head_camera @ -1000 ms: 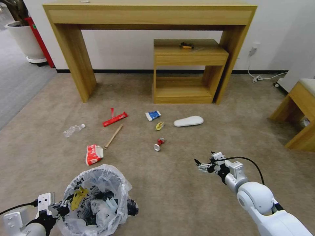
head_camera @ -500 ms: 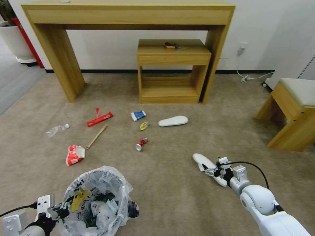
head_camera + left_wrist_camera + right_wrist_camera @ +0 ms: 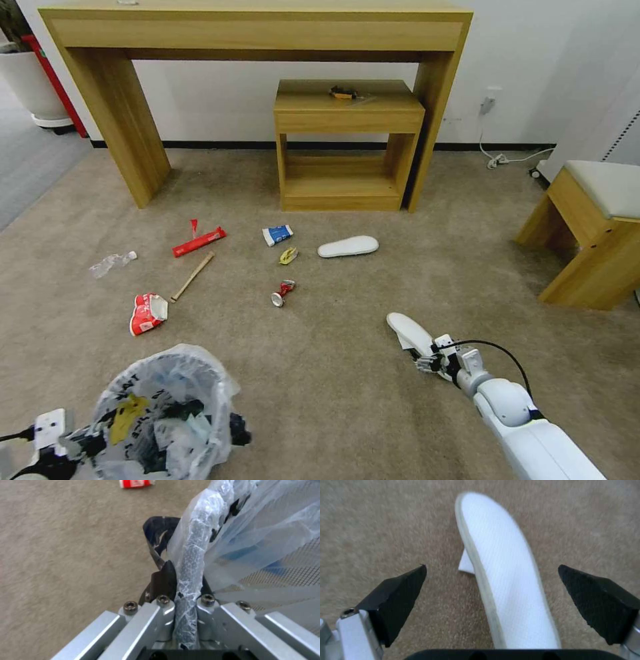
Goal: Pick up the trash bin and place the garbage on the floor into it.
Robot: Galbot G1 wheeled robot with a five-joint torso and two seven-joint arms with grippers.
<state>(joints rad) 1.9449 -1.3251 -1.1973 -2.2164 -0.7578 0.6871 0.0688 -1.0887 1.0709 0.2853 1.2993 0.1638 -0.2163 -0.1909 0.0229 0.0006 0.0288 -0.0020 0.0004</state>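
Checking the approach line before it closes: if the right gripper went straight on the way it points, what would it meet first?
Probably the near white insole: it lies on the carpet between the right gripper's open fingers.

White wall (image 3: 233, 107) far; tall wooden console (image 3: 253, 30), small shelf unit (image 3: 347, 143) beneath; padded stool (image 3: 593, 233) right; beige carpet (image 3: 333, 373).

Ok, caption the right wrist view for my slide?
Open right end effector straddling a white insole on the beige carpet.
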